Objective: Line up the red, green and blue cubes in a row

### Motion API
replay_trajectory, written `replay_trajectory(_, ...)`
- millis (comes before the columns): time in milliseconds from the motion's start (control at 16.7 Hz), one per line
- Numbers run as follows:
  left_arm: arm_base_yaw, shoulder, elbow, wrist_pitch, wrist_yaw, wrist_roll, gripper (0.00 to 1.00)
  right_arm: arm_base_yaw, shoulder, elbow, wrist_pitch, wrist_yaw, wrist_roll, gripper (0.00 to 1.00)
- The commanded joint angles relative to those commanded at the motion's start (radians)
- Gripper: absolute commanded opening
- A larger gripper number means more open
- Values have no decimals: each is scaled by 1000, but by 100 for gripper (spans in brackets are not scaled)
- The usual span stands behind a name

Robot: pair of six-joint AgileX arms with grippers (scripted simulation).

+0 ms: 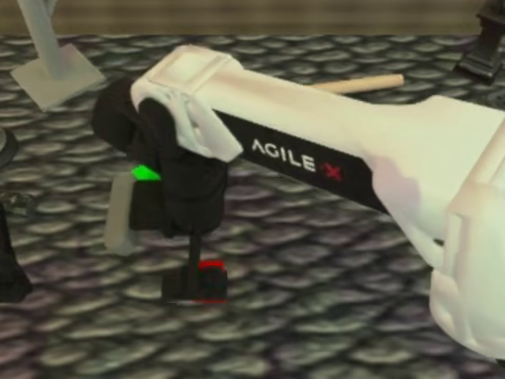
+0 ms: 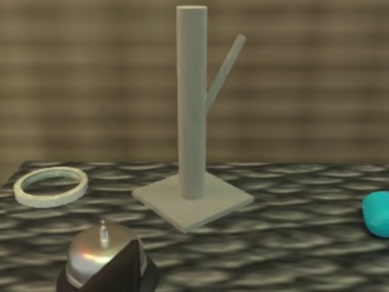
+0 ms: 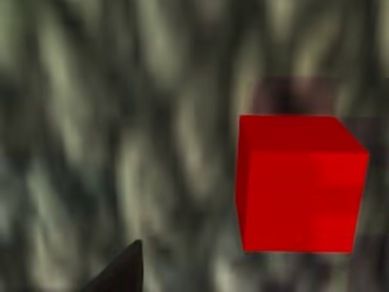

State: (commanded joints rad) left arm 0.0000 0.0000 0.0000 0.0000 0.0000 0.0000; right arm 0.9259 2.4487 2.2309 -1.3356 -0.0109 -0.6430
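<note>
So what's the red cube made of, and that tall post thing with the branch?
The red cube looks like smooth plastic, though painted wood is possible: flat, even colour, sharp edges, no grain. The post stand looks like matte pale-grey painted wood or plastic: dull, no shine. The bell nearby looks like polished metal, with bright glints on its dome.

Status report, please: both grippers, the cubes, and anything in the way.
Right gripper down at red cube, grip unclear. Green cube mostly hidden under right arm; blue cube unseen. Left arm parked at the left.
</note>
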Motion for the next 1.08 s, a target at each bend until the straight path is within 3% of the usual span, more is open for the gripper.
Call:
replay_trajectory(180,0,0,0,0,0,0,100,2,-9,55,-58,0,-1,100)
replay_trajectory(600,-9,56,56,-39,0,14,100,-28,-67,4,-14,-5,12,100)
replay_trajectory(840,-42,272,269,-172,1,65,100,-126,-294,-184,136,-21,68,100)
replay_trajectory(1080,-92,651,590,-371,4,139,100,-283,-683,-515,360,-41,170,100)
